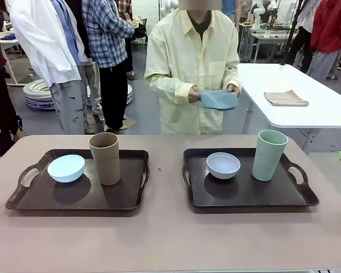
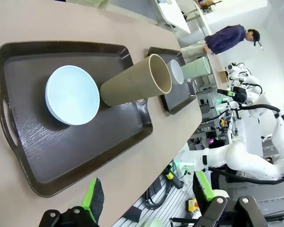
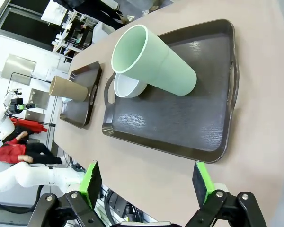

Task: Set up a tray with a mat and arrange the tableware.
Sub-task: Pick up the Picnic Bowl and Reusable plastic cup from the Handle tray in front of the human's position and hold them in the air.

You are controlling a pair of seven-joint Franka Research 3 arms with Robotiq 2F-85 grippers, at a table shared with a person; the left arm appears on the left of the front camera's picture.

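Two dark brown trays lie side by side on the table. The left tray (image 1: 23, 202) holds a pale blue bowl (image 1: 66, 168) and a tan-brown cup (image 1: 105, 158). On the right tray (image 1: 244, 196) stand a greyish white bowl (image 1: 223, 165) and a pale green cup (image 1: 268, 155). Across the table a person holds a folded blue mat (image 1: 219, 99) in both hands. My left gripper (image 2: 149, 196) hangs open off the table's left end, short of the left tray (image 2: 61, 156). My right gripper (image 3: 146, 182) is open too, off the right end, short of the right tray (image 3: 180, 127).
A folded tan cloth (image 1: 285, 98) lies on the white side table (image 1: 329, 108) behind at the right. Other people stand at the back left. Bare tabletop runs between the trays and along the near edge (image 1: 170, 244).
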